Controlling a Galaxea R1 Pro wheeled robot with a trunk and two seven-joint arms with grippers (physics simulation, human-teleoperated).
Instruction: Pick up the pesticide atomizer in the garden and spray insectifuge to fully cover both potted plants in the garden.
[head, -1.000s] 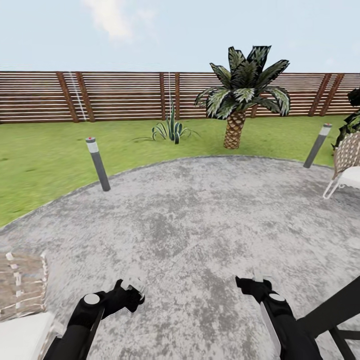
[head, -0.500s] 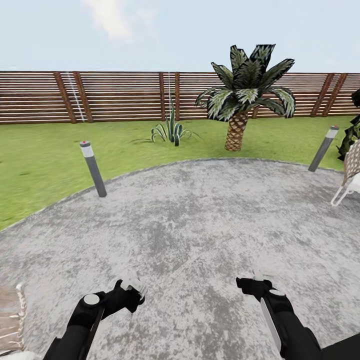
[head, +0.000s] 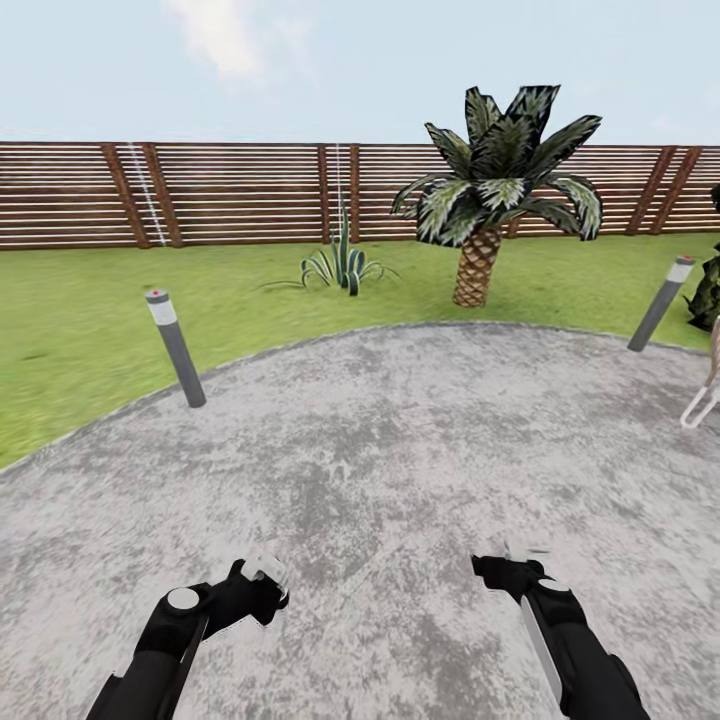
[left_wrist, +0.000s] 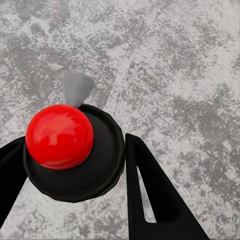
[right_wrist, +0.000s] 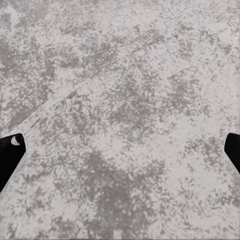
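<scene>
Only the right jaws are spread with nothing pinched: right gripper (head: 512, 562) over bare patio (head: 400, 440), left gripper (head: 262, 582) holding the red-domed black atomizer (left_wrist: 60, 136). The whole view has slid forward, so the base is rolling. Bollard lamp (head: 176, 348) is at 10 o'clock, agave (head: 342, 264) at 12, palm (head: 487, 200) at 1. The pesticide atomizer is already in hand, so I'd say we're done searching for it.

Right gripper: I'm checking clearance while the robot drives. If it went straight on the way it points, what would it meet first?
Probably just the stone patio: the right gripper has bare paving between its spread fingertips, with nothing nearer visible, though depth is unclear.
</scene>
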